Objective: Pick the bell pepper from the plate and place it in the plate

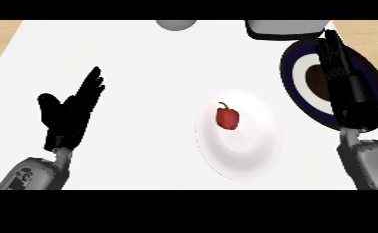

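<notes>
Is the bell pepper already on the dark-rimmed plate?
No. The bell pepper lies on the white plate, apart from the dark-rimmed plate, over which the right robot hand hovers.

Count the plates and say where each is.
2. The white plate lies right of centre, holding the bell pepper. The dark blue plate lies at the right, partly hidden by the right hand.

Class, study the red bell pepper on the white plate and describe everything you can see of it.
The bell pepper is small and glossy red, with a short dark stem at its far end. It lies on the white plate, a little off the middle, touching only that plate. Nothing holds it: the left robot hand rests open at the left, and the right robot hand is open over the dark blue plate.
</notes>
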